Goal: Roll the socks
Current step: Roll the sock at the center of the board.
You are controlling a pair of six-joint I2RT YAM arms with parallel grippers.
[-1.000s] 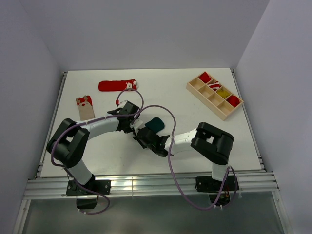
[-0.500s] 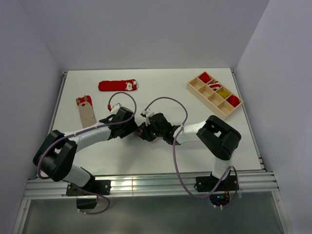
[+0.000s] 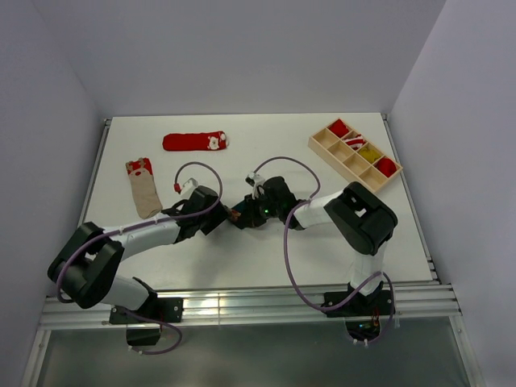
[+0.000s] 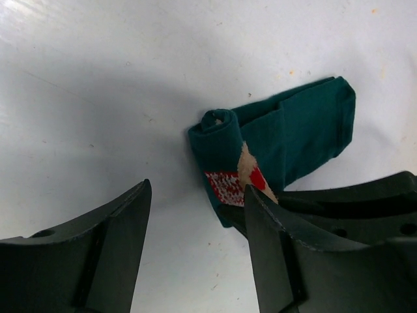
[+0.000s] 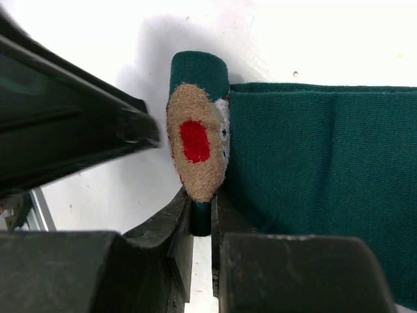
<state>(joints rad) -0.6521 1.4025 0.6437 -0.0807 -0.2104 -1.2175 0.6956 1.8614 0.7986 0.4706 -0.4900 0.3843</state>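
Note:
A dark green sock (image 4: 306,130) lies on the white table, its near end wound into a small roll (image 4: 218,140) with a beige and red patterned patch. My right gripper (image 5: 202,215) is shut on the end of that roll (image 5: 199,124), while the flat part of the sock (image 5: 326,169) lies to its right. My left gripper (image 4: 195,222) stands open just short of the roll, touching nothing. In the top view both grippers meet mid-table, left (image 3: 219,219) and right (image 3: 240,216), and they hide most of the sock.
A red sock (image 3: 196,142) lies flat at the back left. A beige sock (image 3: 143,187) lies at the left. A wooden compartment tray (image 3: 326,143) holding rolled socks stands at the back right.
My left gripper has opened, let go of the sock and pulled back a little to the left. The right arm has moved only a little at mid-table, keeping its hold on the roll.

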